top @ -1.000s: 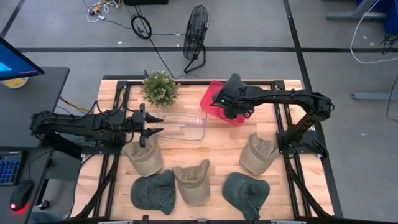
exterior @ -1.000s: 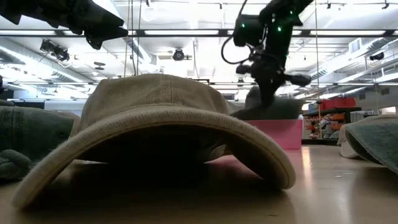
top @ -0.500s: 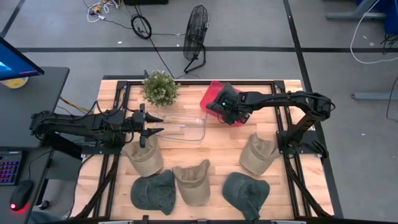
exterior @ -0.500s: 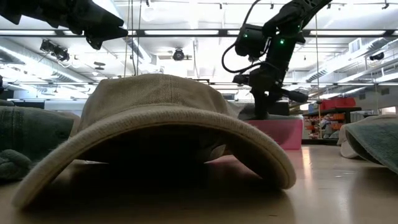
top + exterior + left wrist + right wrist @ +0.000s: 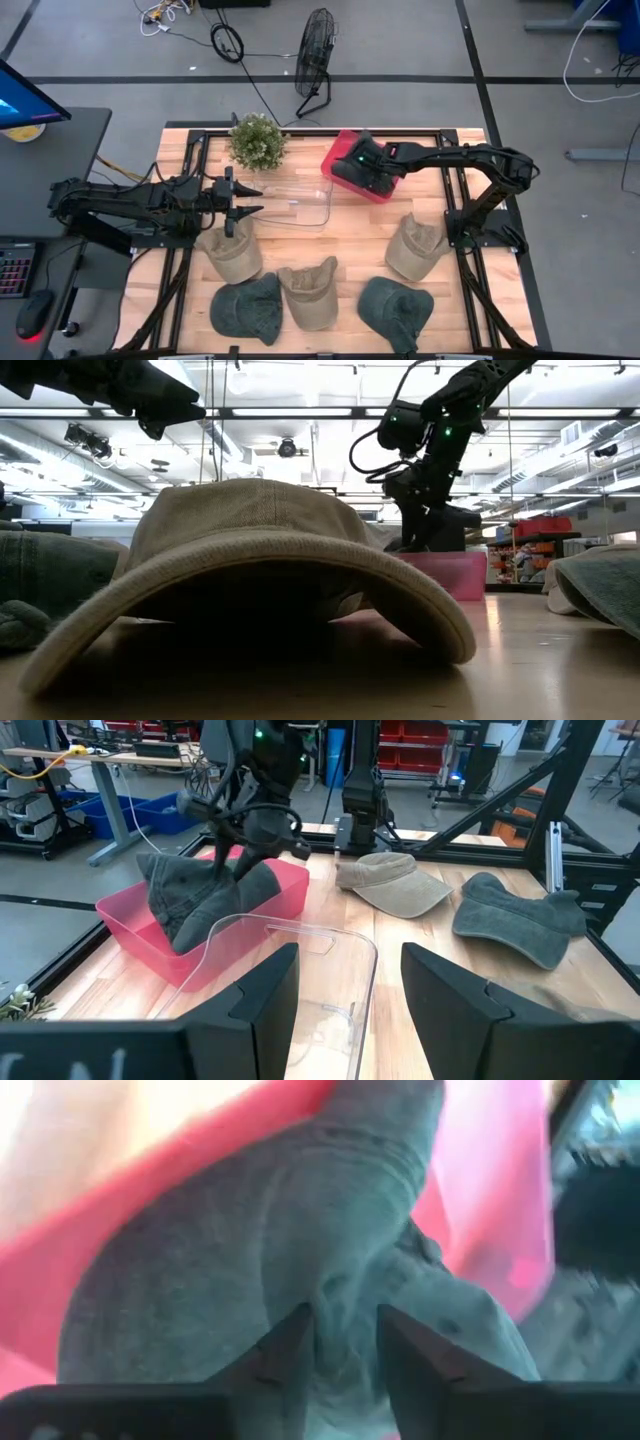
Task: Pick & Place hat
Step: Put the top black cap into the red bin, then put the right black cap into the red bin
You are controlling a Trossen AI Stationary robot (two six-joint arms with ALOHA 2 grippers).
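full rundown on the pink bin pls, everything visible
The pink bin is a shallow rectangular tub, seemingly translucent plastic, upright on the wooden table at its far edge, right of the potted plant and beside the clear container, set askew to the table edge. A grey-green hat lies crumpled inside. The right gripper reaches down into it, opening to let go of that hat. The bin's far end is hidden by the arm.

Bright even overhead light, ceiling strip lights (image 5: 300, 412) glaring in low view, right wrist view blurred w/ motion
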